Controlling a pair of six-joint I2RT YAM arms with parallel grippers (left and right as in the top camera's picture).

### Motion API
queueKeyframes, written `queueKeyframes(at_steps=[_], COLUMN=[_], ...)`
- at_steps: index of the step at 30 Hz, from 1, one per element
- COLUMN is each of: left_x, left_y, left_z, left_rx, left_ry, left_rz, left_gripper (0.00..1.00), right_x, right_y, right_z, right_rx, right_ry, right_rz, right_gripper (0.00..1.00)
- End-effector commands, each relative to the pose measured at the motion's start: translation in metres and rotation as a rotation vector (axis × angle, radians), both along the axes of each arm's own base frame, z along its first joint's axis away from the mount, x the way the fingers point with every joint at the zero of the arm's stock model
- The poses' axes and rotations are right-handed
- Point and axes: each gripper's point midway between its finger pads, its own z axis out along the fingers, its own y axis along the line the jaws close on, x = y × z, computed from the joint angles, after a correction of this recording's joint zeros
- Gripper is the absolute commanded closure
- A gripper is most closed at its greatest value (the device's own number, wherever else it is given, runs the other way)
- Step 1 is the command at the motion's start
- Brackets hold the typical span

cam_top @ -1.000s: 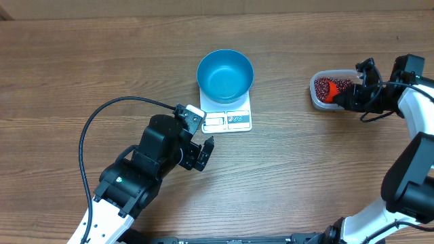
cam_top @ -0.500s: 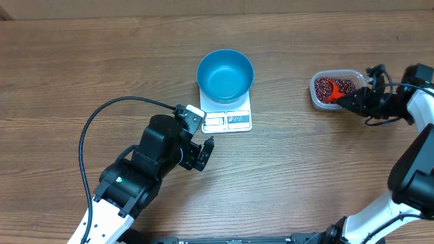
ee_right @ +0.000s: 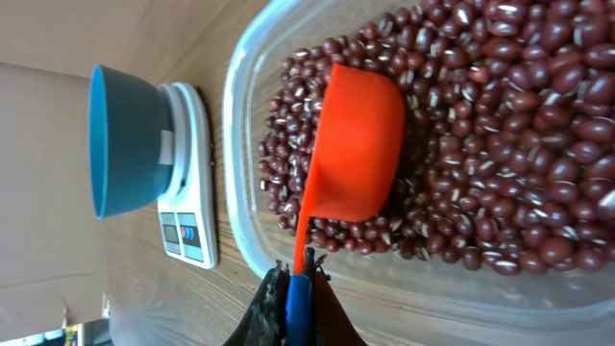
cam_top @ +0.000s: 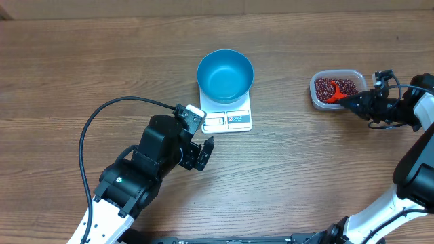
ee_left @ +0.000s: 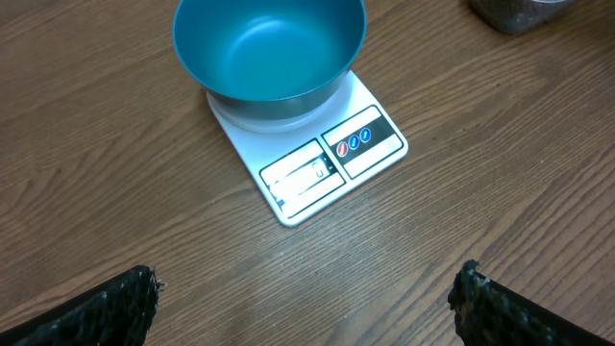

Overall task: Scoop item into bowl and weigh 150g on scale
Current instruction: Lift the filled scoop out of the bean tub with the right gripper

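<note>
The blue bowl (cam_top: 225,74) (ee_left: 269,53) (ee_right: 123,142) stands empty on the white scale (cam_top: 227,119) (ee_left: 332,159) (ee_right: 187,192) at the table's middle. Dark red beans (cam_top: 342,85) (ee_right: 500,144) fill a clear plastic tub (cam_top: 314,95) (ee_right: 240,221) at the right. My right gripper (cam_top: 358,102) (ee_right: 298,279) is shut on the blue handle of a red scoop (cam_top: 331,95) (ee_right: 351,144), whose cup lies on its side in the beans. My left gripper (cam_top: 200,152) (ee_left: 307,298) is open, with nothing between its fingers, over bare wood in front of the scale.
A black cable (cam_top: 91,129) loops from the left arm across the table's left side. The wooden table top (cam_top: 305,163) stretches between the scale and the tub.
My right gripper has drawn back to the right, and the red scoop with it now sits nearer the tub's near edge. The left arm has not moved.
</note>
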Motion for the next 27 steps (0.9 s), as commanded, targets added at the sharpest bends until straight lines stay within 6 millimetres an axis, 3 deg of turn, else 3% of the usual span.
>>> queueKeyframes(at_steps=[1, 12, 27], left_x=[-0.002, -0.003, -0.003], left_y=[-0.003, -0.003, -0.003], left_z=[-0.003, -0.003, -0.003], left_rx=[-0.014, -0.014, -0.014], left_ry=[0.017, 0.017, 0.017], left_rz=[-0.003, -0.003, -0.003], left_gripper=[0.00, 0.01, 0.00], right_x=[0.001, 0.000, -0.009], right_y=[0.003, -0.009, -0.017], right_z=[0.007, 0.029, 0.037], right_rx=[0.079, 0.194, 0.266], right_ry=[-0.030, -0.121, -0.097], right_rz=[-0.009, -0.048, -0.097], right_gripper=[0.96, 0.96, 0.96])
